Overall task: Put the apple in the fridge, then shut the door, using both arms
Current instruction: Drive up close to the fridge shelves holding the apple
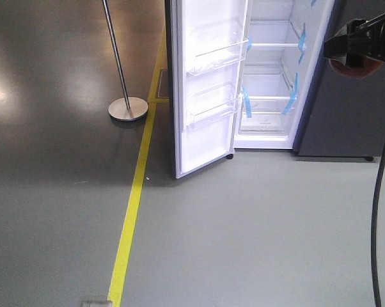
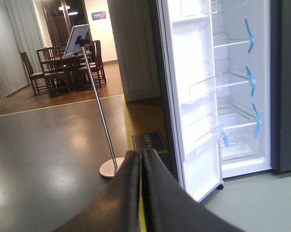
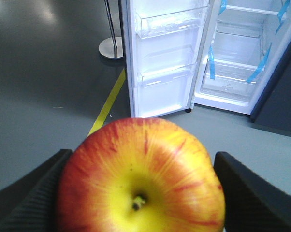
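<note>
Glossy apple [image 3: 140,179]; clear plastic door bins [image 1: 218,56]; stand [image 1: 128,109] seemingly polished metal.

Blk textured fingers [image 3: 29,193], blk cable [image 1: 375,224]

Front camera tilted downward, both wrist cameras looking ahead, all three sharing the fridge [image 1: 269,96]

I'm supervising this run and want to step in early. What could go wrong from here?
The apple is pinched only at its sides by the right fingers; being round, it may slip during the reach. The door stands open beside the fridge opening, so the reach might clip its bins. The hanging cable could snag.
</note>
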You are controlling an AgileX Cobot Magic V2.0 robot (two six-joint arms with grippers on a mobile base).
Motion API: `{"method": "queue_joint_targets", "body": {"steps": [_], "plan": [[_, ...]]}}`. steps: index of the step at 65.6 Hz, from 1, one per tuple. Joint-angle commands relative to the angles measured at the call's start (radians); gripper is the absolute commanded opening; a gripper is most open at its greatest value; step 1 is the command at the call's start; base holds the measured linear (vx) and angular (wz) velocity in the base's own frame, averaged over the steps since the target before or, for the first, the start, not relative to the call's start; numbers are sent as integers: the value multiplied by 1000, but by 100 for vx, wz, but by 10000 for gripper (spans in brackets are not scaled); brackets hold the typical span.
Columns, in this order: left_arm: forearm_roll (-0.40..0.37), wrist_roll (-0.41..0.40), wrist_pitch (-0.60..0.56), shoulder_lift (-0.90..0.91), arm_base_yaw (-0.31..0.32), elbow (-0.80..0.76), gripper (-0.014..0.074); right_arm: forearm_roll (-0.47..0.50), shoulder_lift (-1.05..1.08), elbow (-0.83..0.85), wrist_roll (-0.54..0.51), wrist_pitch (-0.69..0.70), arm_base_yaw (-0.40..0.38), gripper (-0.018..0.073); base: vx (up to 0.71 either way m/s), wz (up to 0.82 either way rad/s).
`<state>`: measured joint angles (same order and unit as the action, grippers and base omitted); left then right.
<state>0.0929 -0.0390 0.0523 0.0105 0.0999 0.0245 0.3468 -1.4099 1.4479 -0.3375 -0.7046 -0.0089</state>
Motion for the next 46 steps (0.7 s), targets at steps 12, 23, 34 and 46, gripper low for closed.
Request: {"method": "queue_joint_targets", "body": {"steps": [12, 23, 34, 46], "plan": [[-7, -11, -73, 14, -2, -18, -7, 18, 35, 33, -8, 74, -3, 102, 10, 1], [-7, -11, -73, 14, -2, -18, -7, 18, 35, 33, -8, 74, -3, 102, 9, 1], [-7, -11, -73, 14, -2, -18, -7, 18, 35, 33, -8, 74, -3, 102, 8, -1], [-7, -11, -73, 14, -2, -18, -7, 18, 35, 33, -8, 74, -3, 102, 7, -1]]}}
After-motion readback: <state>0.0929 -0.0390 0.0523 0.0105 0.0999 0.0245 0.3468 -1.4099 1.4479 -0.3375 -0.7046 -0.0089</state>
